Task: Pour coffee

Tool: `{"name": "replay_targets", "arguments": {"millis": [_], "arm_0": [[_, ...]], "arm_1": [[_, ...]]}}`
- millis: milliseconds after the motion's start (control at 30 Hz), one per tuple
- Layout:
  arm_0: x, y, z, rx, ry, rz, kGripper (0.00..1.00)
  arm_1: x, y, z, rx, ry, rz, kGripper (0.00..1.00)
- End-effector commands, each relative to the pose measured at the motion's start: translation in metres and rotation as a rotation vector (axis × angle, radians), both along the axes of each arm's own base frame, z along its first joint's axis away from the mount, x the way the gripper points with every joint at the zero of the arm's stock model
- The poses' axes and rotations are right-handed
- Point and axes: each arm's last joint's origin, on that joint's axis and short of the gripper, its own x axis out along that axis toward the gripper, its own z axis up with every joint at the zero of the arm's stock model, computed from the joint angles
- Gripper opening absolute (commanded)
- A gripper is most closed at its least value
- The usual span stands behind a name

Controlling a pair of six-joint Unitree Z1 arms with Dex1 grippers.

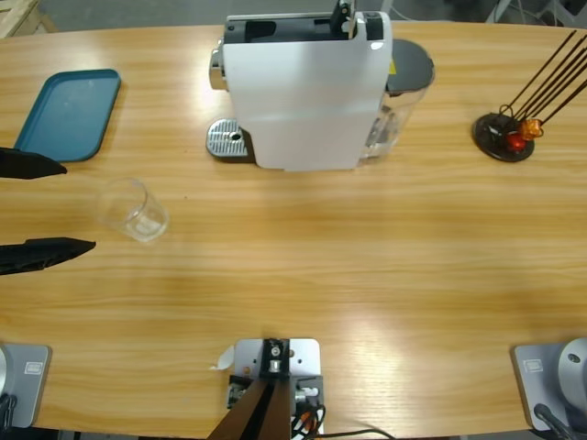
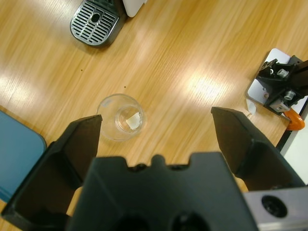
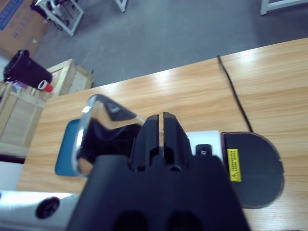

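A small clear glass (image 1: 133, 209) stands upright on the wooden table, left of the white coffee machine (image 1: 307, 92). No coffee shows in it or anywhere else. My left gripper (image 1: 78, 206) comes in from the left edge with its jaws wide open, and the glass sits just beyond the tips. In the left wrist view the glass (image 2: 120, 117) lies ahead, closer to the left jaw, and the left gripper (image 2: 156, 118) holds nothing. My right gripper (image 3: 161, 118) is shut above the machine's top, beside the raised chrome lever (image 3: 91, 108). It shows small in the high view as the right gripper (image 1: 344, 16).
The machine's metal drip tray (image 1: 229, 140) juts out at its left; it shows as the drip tray (image 2: 95, 21) in the left wrist view. A blue tray (image 1: 69, 115) lies at the far left. A black disc with thin sticks (image 1: 503, 137) stands at the right.
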Motion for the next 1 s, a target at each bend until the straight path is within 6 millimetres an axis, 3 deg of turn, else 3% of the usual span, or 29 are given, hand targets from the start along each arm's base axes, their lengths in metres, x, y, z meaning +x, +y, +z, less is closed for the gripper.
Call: {"name": "replay_targets", "arguments": {"millis": [33, 367, 833, 1000], "arm_0": [[0.0, -0.001, -0.013, 0.049, 0.027, -0.014, 0.991], [-0.005, 0.004, -0.019, 0.059, 0.036, -0.015, 0.989], [-0.009, 0.008, -0.017, 0.048, 0.01, -0.027, 0.991], [-0.011, 0.011, -0.016, 0.04, 0.001, -0.031, 0.991]], "arm_1": [[-0.007, 0.013, 0.009, 0.018, -0.019, 0.013, 0.0], [-0.017, 0.035, -0.001, 0.139, 0.028, -0.058, 0.0], [-0.014, 0.086, -0.026, 0.086, 0.02, -0.038, 0.0], [-0.014, 0.097, -0.044, 0.041, 0.04, -0.03, 0.0]]}}
